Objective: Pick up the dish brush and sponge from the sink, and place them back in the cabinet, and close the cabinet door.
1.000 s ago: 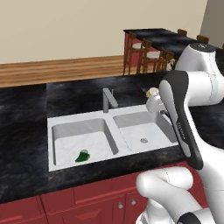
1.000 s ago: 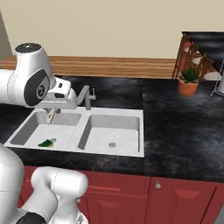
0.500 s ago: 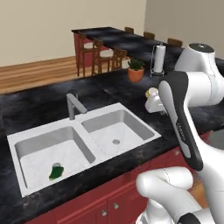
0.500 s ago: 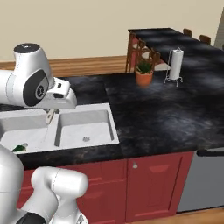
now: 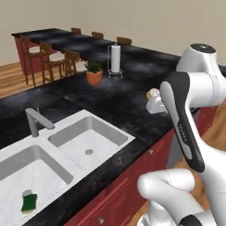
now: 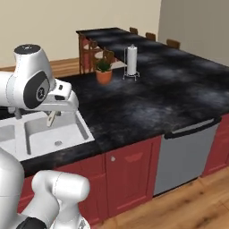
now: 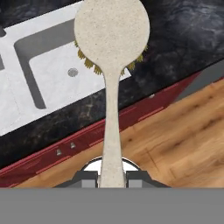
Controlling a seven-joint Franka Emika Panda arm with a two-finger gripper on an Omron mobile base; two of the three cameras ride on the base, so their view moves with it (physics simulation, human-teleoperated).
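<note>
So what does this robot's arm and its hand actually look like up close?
The arm is built of smooth, rounded white shells with dark grey bands and caps at the joints, one marked with a small round emblem in the right base view. No loose cables show. The gripper is small, with two dark grey finger tips.

White arm raised and folded at the elbow, forearm angled down to the wrist, gripper [image 7: 112, 175] held high, jaws clamped on the handle of the dish brush [image 7: 112, 52]
</note>
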